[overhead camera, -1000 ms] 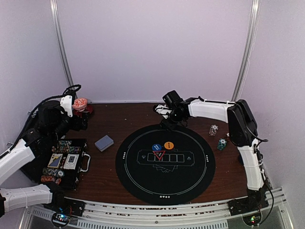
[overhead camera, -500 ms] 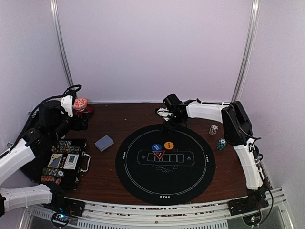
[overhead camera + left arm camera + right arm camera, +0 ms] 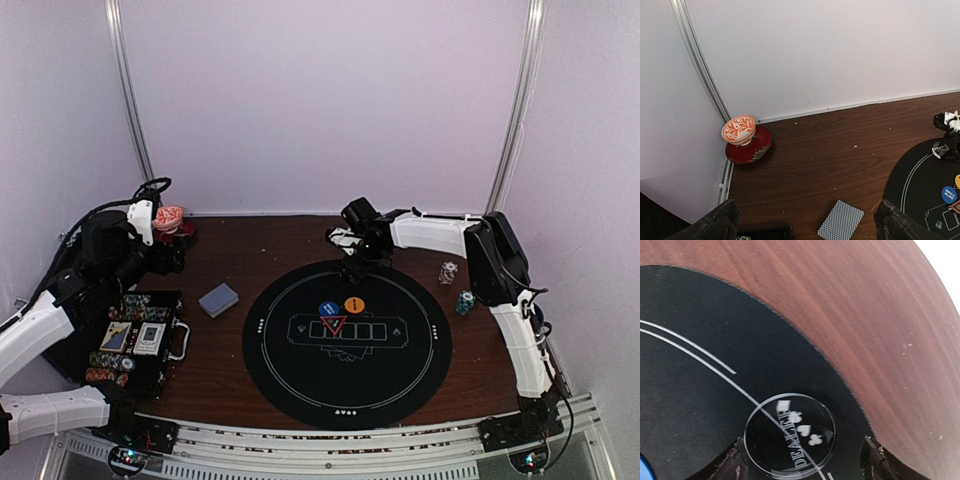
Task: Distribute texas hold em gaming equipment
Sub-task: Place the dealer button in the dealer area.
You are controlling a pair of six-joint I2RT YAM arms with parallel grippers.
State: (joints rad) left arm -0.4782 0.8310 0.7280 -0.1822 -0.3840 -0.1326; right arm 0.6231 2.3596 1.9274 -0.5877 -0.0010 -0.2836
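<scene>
A clear round dealer button [image 3: 790, 435] lies flat on the far edge of the black round mat [image 3: 300, 370]. My right gripper [image 3: 802, 449] stands open around it, a gap showing on each side; in the top view the right gripper [image 3: 355, 262] is low over that edge. A blue button [image 3: 327, 309], an orange button [image 3: 354, 304] and a red triangle marker [image 3: 334, 325] sit mid-mat. The grey-blue deck of cards [image 3: 840, 220] lies on the wood left of the mat. My left gripper [image 3: 807, 226] hovers open and empty to the left of it. Two chip stacks [image 3: 448, 271] stand right of the mat.
An open black case [image 3: 135, 340] with chips and card boxes lies at the left front. A red-and-white cup on its saucer [image 3: 742, 137] stands in the far left corner against the wall. A teal chip stack [image 3: 465, 301] stands close to the right arm.
The right gripper's jaws have spread apart, letting go of the dealer button on the mat's far edge. The right arm settled slightly. The left arm has not moved.
</scene>
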